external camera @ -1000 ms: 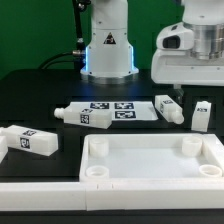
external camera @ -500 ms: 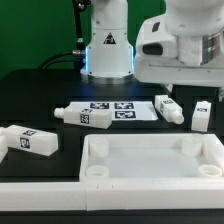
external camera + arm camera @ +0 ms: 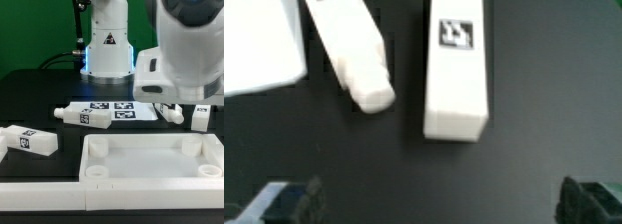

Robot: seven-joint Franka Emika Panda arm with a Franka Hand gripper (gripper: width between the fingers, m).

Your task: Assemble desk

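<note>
The white desk top (image 3: 150,146), a rimmed tray with round corner sockets, lies at the front. Several tagged white legs lie behind it: one at the exterior view's left (image 3: 28,140), one by the marker board (image 3: 85,115), and two at the right (image 3: 170,112) (image 3: 201,118). The arm (image 3: 185,55) hangs over the right pair and hides its own fingers. In the wrist view my gripper (image 3: 438,203) is open and empty above dark table. The round-ended leg (image 3: 352,50) and the tagged leg (image 3: 457,70) lie side by side just beyond the fingertips (image 3: 287,200).
The marker board (image 3: 115,108) lies flat between the legs, and its corner shows in the wrist view (image 3: 256,45). The white robot base with a blue light (image 3: 107,50) stands at the back. A green wall is behind it.
The arm has come toward the exterior view's left. It now looms over the two right legs and hides part of the nearer one.
</note>
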